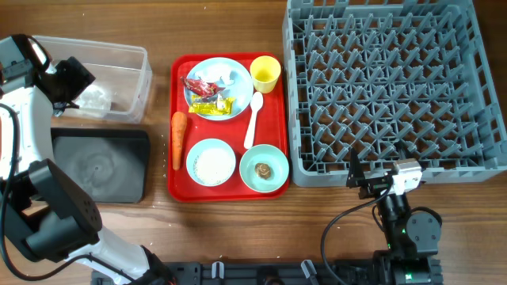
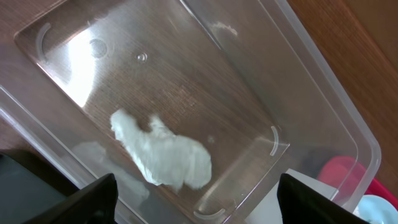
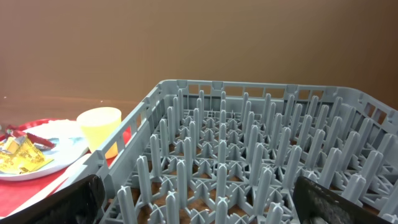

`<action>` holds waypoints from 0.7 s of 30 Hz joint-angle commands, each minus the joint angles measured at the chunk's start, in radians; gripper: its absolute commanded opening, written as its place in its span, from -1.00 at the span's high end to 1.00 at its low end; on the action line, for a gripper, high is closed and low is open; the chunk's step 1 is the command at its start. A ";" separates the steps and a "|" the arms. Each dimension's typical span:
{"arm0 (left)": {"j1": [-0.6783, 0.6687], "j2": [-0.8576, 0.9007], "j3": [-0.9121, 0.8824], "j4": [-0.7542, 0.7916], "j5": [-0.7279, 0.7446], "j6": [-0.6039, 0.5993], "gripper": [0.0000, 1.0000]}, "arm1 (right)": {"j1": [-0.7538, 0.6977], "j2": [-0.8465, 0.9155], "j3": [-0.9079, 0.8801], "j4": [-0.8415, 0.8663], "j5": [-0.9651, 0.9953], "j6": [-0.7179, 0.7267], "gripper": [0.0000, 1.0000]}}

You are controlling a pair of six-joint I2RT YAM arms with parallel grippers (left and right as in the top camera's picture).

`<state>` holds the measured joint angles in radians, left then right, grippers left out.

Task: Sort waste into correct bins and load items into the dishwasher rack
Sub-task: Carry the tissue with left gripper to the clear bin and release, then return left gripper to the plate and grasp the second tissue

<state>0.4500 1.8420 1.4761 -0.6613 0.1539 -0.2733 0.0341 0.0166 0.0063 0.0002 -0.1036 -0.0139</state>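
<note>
By the desk's near edge, right of centre, the right gripper (image 1: 358,180) stands spread wide and empty, facing the dishwasher rack (image 1: 295,95); toward the near left corner lies the black tray (image 1: 99,166); on the red tray (image 1: 273,119) at mid-desk, the pale-blue bowl (image 1: 190,162) holds rice (image 1: 212,165) and the mint bowl (image 1: 281,172) a brown lump (image 1: 264,169); the carrot (image 1: 179,138) lies along its left edge; farther back sit the spoon (image 1: 253,119), the yellow cup (image 1: 265,74) and the plate (image 1: 238,91) bearing wrappers (image 1: 207,99); the rack fills the far right corner; at the far left corner the left gripper (image 2: 196,186) hangs over the clear tub (image 1: 131,59), jaws apart, gripping nothing; the tissue (image 2: 165,152) lies on the tub's floor.
</note>
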 commanded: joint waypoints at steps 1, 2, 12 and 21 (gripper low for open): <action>-0.003 0.000 -0.004 0.003 0.002 0.015 -0.65 | 0.002 -0.001 -0.001 0.006 0.002 -0.011 -1.00; -0.006 0.000 -0.004 0.003 0.010 0.031 -0.62 | 0.002 -0.001 -0.001 0.006 0.002 -0.011 -1.00; -0.115 -0.003 -0.005 -0.059 0.011 0.060 0.69 | 0.002 -0.001 -0.001 0.006 0.002 -0.012 -1.00; -0.208 -0.003 -0.005 -0.132 -0.070 0.060 0.92 | 0.002 -0.001 -0.001 0.006 0.002 -0.011 -0.99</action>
<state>0.2665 1.8420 1.4761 -0.7788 0.1246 -0.2222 0.0341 0.0166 0.0063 0.0002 -0.1036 -0.0139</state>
